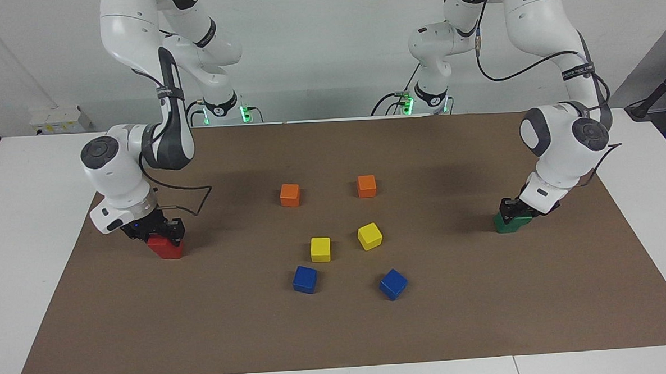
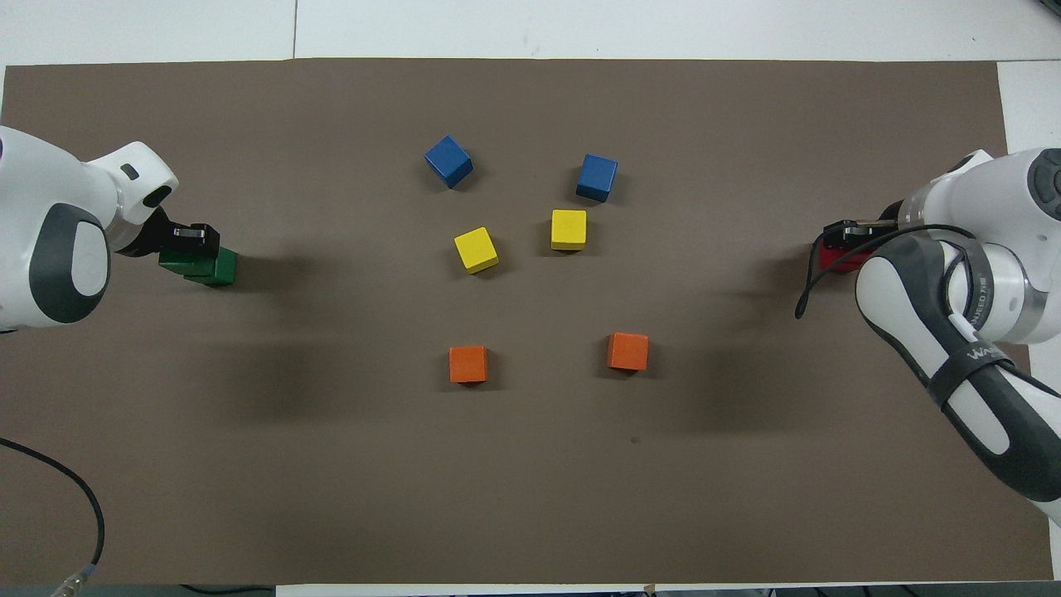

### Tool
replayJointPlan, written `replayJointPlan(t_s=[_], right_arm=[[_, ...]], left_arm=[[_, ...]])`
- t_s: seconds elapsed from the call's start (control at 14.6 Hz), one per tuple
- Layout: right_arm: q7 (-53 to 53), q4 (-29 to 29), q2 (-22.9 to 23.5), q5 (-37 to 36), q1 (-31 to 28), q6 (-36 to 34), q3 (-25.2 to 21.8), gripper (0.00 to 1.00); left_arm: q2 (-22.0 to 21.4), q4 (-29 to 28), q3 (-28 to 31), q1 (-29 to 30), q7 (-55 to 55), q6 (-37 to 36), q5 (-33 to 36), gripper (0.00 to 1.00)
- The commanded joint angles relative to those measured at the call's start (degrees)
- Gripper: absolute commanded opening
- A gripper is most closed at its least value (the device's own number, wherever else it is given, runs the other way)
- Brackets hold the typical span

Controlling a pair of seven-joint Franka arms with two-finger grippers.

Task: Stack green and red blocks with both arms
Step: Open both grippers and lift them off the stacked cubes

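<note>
My left gripper (image 1: 515, 211) is low at the left arm's end of the mat, shut on a dark green block (image 1: 506, 225). In the overhead view the left gripper (image 2: 189, 245) holds one green block on a second, slightly offset green block (image 2: 220, 269). My right gripper (image 1: 158, 231) is low at the right arm's end, opening around a bright red block (image 1: 167, 249). In the overhead view only a sliver of red (image 2: 831, 259) shows under the right gripper (image 2: 845, 236). I cannot make out a second red block.
In the middle of the brown mat (image 1: 339, 333) lie two orange cubes (image 1: 290, 195) (image 1: 366, 186) nearest the robots. Two yellow cubes (image 1: 320, 249) (image 1: 369, 236) lie farther out, and two blue cubes (image 1: 305, 279) (image 1: 393, 284) farthest.
</note>
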Motion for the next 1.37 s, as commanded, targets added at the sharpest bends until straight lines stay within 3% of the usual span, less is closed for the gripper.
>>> replayJointPlan(t_s=[0.0,0.21,0.41,0.55,0.82,1.03,1.3], right_arm=[[0.7,-0.4,-0.4,-0.5,-1.0,1.1,0.8,1.00],[0.9,3.4,-2.4,-0.6,0.0,-4.4,0.8,1.00],[0.6,10.4,-5.4,-0.7,0.9,-18.3,0.9,1.00],[0.6,14.4,-8.1,-0.7,2.1,-27.0,0.9,1.00],[0.3,14.8,-15.3,-0.4,2.2,-35.4,1.6,1.00],[0.3,15.5,-17.5,1.0,2.1,-40.1,2.2,1.00],[0.4,16.9,-18.2,1.1,2.3,-43.7,2.1,1.00]], left_arm=[[-2.5,-3.8,-0.1,0.3,1.2,1.6,-0.9,1.00],[-2.7,-3.2,-0.1,0.2,1.0,0.9,-0.8,1.00],[-4.1,-0.8,-0.1,-0.1,0.7,-1.3,-0.8,1.00],[-5.7,3.3,-0.3,-0.2,0.0,-7.9,-0.7,1.00],[-8.7,11.7,-0.6,-0.2,-3.6,-21.4,-0.2,1.00],[-8.9,17.8,-0.8,-3.0,-4.5,-29.8,-0.2,1.00],[-11.6,16.6,-0.2,-6.8,-9.6,-31.5,-0.2,1.00]])
